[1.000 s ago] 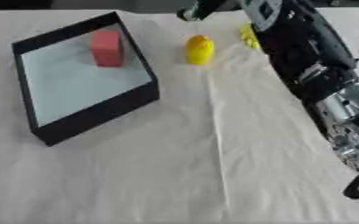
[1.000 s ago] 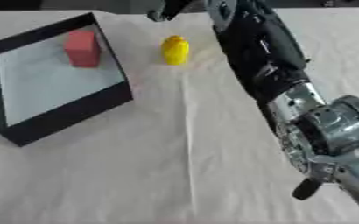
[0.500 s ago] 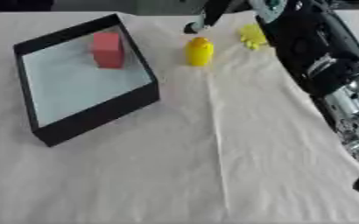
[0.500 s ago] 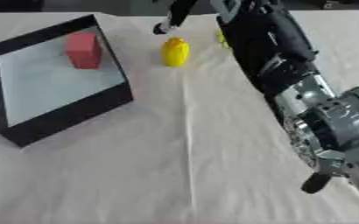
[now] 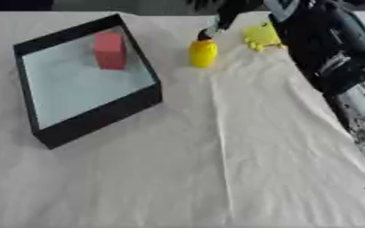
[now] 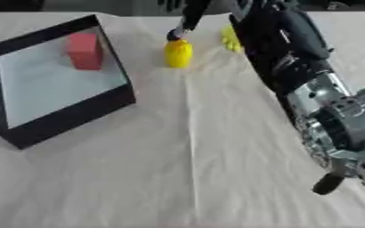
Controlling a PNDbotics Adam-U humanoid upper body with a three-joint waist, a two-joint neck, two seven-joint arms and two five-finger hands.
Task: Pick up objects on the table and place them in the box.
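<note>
Two yellow things lay near the table's far edge in the left eye view: a yellow object [image 5: 203,52] just right of the black box [image 5: 92,120], which held a red block [image 5: 109,50], and a flat yellow piece [image 5: 260,35] beyond; in the right eye view the right hand [image 6: 187,18] reached down, fingertips at the yellow object's top, fingers' state unclear

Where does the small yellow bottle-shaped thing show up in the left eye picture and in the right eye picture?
Left eye view: the yellow bottle-shaped object stands upper centre, just right of the black box.
Right eye view: the same object sits upper centre, slightly left of the middle, again right of the box.
Shared landmark: the red block inside the box, to the object's left in both views.
</note>
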